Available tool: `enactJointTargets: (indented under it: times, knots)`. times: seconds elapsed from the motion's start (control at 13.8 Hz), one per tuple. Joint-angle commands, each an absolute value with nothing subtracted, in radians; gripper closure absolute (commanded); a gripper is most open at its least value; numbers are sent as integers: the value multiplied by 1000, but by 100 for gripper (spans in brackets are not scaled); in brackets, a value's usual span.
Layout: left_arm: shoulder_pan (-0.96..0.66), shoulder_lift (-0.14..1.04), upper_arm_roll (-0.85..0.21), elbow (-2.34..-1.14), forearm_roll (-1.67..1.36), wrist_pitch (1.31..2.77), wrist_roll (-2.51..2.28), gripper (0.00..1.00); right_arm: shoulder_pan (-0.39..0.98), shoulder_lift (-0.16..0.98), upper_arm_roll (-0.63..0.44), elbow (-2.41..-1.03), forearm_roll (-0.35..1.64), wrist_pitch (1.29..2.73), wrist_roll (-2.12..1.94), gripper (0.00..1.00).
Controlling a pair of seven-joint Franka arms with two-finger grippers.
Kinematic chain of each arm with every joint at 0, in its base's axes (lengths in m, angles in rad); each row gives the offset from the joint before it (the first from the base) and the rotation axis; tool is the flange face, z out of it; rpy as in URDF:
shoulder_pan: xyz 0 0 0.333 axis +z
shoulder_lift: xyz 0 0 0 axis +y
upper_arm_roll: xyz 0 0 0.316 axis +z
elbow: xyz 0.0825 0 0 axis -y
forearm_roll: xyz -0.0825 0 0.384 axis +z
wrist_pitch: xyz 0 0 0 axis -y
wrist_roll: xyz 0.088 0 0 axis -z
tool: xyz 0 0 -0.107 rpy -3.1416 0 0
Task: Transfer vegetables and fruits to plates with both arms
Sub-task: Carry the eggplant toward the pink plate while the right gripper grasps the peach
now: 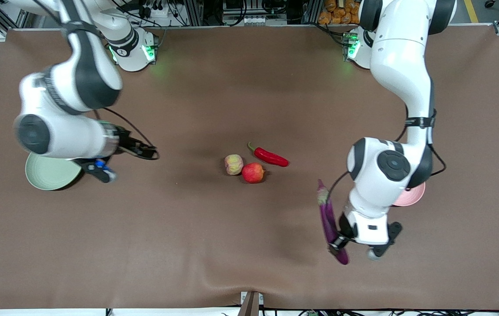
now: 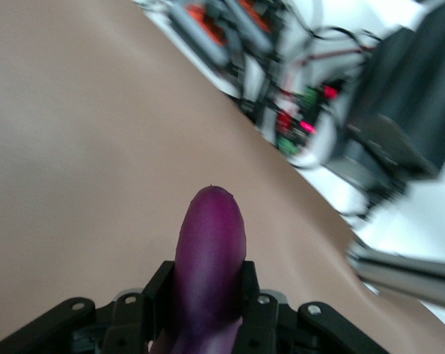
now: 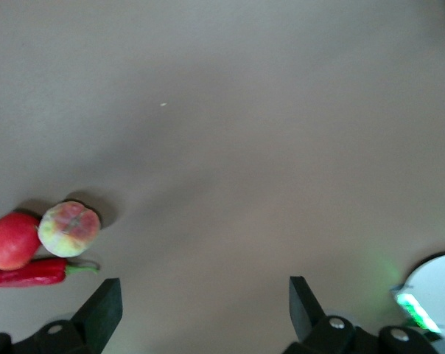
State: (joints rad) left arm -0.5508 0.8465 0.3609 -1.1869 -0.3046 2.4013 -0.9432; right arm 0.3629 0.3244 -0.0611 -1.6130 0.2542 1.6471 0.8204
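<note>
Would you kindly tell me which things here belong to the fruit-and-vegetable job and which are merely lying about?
Part of the job:
- eggplant, held by the left gripper
- red chili pepper
- red fruit
- yellow-green fruit
- mint green plate
- pink plate
- right gripper, open, beside the mint green plate

Just lying about:
- nothing on the brown table; only equipment past its edge

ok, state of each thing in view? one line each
eggplant: lifted, clamped in left gripper
right gripper: open, empty, beside green plate
green plate: empty
pink plate: mostly hidden under left arm
chili, red fruit, yellow-green fruit: on table
</note>
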Motion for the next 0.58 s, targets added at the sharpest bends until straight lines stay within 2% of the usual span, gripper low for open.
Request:
enactJointTargets:
  times: [0.0,0.29,0.36,0.51]
  knots:
    - [-534,824,406,-1239,-292,2368,-947,100,471,342,-71,-1678,261,1773,862,0]
    - [-484,750,407,-1409,-168,2405,-694,100,596,451,-71,-1681,261,1943,862,0]
    - [-471,709,405,-1480,-166,2466,-619,100,632,477,-71,-1680,250,1988,851,0]
    - [-445,596,400,-1700,-166,2647,-508,100,676,517,-71,-1680,242,2113,723,0]
